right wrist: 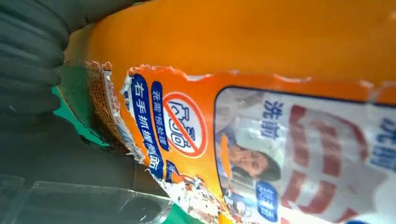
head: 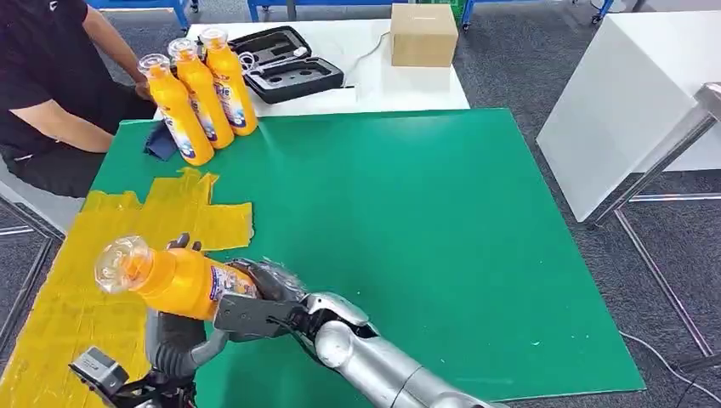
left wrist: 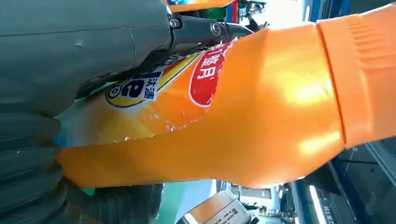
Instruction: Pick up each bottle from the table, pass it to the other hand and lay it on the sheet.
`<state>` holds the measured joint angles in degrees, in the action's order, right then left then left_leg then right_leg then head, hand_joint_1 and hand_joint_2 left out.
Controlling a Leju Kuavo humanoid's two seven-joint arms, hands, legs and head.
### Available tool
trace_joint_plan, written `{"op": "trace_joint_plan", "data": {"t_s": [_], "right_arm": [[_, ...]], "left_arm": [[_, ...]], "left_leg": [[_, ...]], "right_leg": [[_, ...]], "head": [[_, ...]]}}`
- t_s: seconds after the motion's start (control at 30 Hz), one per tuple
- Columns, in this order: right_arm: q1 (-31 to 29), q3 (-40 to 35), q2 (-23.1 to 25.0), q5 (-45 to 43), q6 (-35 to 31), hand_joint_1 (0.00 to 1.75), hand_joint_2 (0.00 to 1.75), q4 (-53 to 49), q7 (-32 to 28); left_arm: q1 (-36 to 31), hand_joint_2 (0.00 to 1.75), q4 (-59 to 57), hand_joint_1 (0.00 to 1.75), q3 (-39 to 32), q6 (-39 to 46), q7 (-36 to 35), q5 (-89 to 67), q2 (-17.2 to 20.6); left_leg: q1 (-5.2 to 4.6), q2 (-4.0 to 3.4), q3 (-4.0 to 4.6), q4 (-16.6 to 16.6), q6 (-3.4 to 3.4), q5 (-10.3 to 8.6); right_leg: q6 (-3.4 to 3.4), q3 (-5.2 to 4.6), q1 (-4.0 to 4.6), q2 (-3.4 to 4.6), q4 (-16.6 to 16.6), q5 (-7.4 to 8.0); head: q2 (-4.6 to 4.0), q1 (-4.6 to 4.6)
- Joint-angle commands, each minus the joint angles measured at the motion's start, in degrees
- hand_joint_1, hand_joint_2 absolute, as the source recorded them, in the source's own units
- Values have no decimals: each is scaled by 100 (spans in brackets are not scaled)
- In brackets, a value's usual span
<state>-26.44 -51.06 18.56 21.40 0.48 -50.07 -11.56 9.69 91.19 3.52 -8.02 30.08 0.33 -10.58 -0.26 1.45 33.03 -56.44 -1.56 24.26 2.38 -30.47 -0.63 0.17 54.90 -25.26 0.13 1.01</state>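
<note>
Held bottle (head: pixel 174 279) orange with clear cap, torn label red, yellow, blue and white; three standing bottles (head: pixel 202 93) same orange; sheet (head: pixel 102 280) yellow; mat (head: pixel 400 229) green; case (head: pixel 285 64) black; box (head: pixel 423 34) brown; arm (head: pixel 383 365) silver; cloth (head: pixel 161 141) dark blue.

A bottle (head: pixel 174 279) lies on its side in both hands above the near left part of the table (head: pixel 408 238), cap end to the left over the sheet (head: pixel 76 297), the left hand (head: pixel 174 336) under it and the right hand (head: pixel 255 310) at its base end. Three more bottles (head: pixel 202 93) stand in a row at the table's far left corner, a cloth (head: pixel 160 141) just beside them. Behind the table, an open case (head: pixel 285 64) lies left of a box (head: pixel 423 34), and a person (head: pixel 51 85) sits off the far left corner.
</note>
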Motion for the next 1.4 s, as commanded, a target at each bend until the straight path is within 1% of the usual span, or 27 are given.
{"op": "trace_joint_plan", "data": {"t_s": [0.03, 0.13, 0.2, 0.23, 0.27, 0.3, 0.33, 0.37, 0.53, 0.63, 0.67, 0.8, 1.4], "right_arm": [[236, -1270, -378, 200, 210, 175, 175, -811, -208], [290, -1335, -520, 179, 254, 175, 175, -1175, -141], [331, -1383, -626, 181, 255, 175, 175, -1409, -143], [341, -1417, -669, 184, 262, 175, 175, -1488, -145], [345, -1442, -699, 188, 268, 175, 175, -1540, -148], [351, -1453, -714, 188, 267, 175, 175, -1563, -148], [354, -1465, -730, 190, 270, 175, 175, -1597, -149], [350, -1485, -755, 190, 270, 175, 175, -1649, -150], [278, -1443, -874, 117, 284, 175, 175, -1876, -156], [248, -1385, -913, 85, 318, 175, 175, -1915, -136], [256, -1387, -909, 86, 320, 175, 175, -1905, -135], [267, -1419, -896, 91, 320, 175, 175, -1830, -135], [261, -1402, -899, 89, 316, 175, 175, -1804, -128]], "left_arm": [[-732, 175, -1208, 0, -48, 236, -211, -712, 211], [-712, 175, -1373, 0, -266, 152, -39, -847, 206], [-659, 175, -1321, 0, -327, 145, -42, -875, 171], [-633, 175, -1294, 0, -353, 132, -38, -904, 150], [-615, 175, -1274, 0, -366, 128, -38, -932, 138], [-604, 175, -1270, 0, -375, 128, -39, -943, 128], [-600, 175, -1264, 0, -388, 132, -42, -956, 122], [-596, 175, -1268, 0, -406, 149, -52, -1009, 120], [-629, 175, -1428, 0, -403, 292, -52, -1426, 188], [-625, 175, -1418, 0, -484, 252, 38, -1389, 121], [-617, 175, -1396, 175, -502, 228, 72, -1354, 105], [-535, 175, -1232, 175, -562, 50, 224, -1179, 54], [-506, 175, -1172, 175, -610, -20, 274, -1092, 27]], "left_leg": [[8, 10, -14, 7, 8, 2], [6, 11, -16, 9, 7, 2], [3, -8, -18, 10, 6, 4], [16, -21, -14, -1, 10, 11], [15, 5, -10, 3, 13, 8], [3, 2, -4, 2, 6, 5], [16, -1, -3, -2, 10, 9], [4, -4, -3, 4, 6, 5], [10, -5, -11, 2, 14, 12], [4, -4, -1, 2, 8, 5], [9, -9, -5, 0, 11, 9], [4, -7, -2, 3, 8, 6], [6, -8, -2, 2, 9, 7]], "right_leg": [[-6, 24, 9, -20, -13, -6], [-5, 26, 7, -19, -14, -6], [-4, 24, 4, 1, -12, -3], [-7, 19, 17, 12, -11, -3], [-11, 27, 15, -17, -8, -11], [-4, 14, 5, -8, -6, -6], [-7, 20, 17, -5, -12, -5], [-4, 14, 4, 1, -5, -5], [-10, 26, 13, -5, -9, -10], [-7, 12, 6, 2, -6, -4], [-9, 18, 12, 2, -6, -6], [-6, 11, 5, 4, -5, -4], [-7, 13, 7, 4, -6, -5]], "head": [[0, 0], [0, -2], [0, -2], [0, -9], [0, 0], [0, 2], [0, -7], [0, 2], [0, 0], [0, 0], [0, 0], [0, 0], [0, 0]]}}
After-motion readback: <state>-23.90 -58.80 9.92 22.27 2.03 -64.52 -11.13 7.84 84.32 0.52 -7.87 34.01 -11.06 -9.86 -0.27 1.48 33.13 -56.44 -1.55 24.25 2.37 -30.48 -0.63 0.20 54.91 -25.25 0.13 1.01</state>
